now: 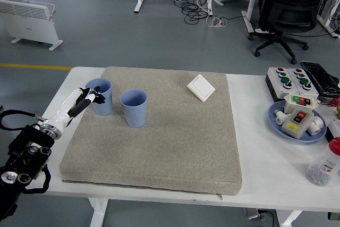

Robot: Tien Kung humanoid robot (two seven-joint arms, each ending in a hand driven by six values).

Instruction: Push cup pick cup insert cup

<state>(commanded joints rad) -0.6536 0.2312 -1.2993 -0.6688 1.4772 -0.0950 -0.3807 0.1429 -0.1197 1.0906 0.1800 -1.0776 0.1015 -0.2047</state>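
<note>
Two blue ribbed cups stand upright on the grey mat (159,147). The left cup (101,97) is near the mat's far left corner, and the second cup (134,108) is a short way to its right. My left hand (88,98), white with black fingers, is at the left cup's left side. Its fingers are loosely spread, their tips at the cup's wall, and they do not wrap around it. My left arm (26,152) comes in from the lower left. The right arm does not show.
A white switch plate (201,87) lies at the mat's far right. Off the mat to the right are a button box (289,80), a blue plate (277,122) holding switch parts, and a red-capped bottle (325,166).
</note>
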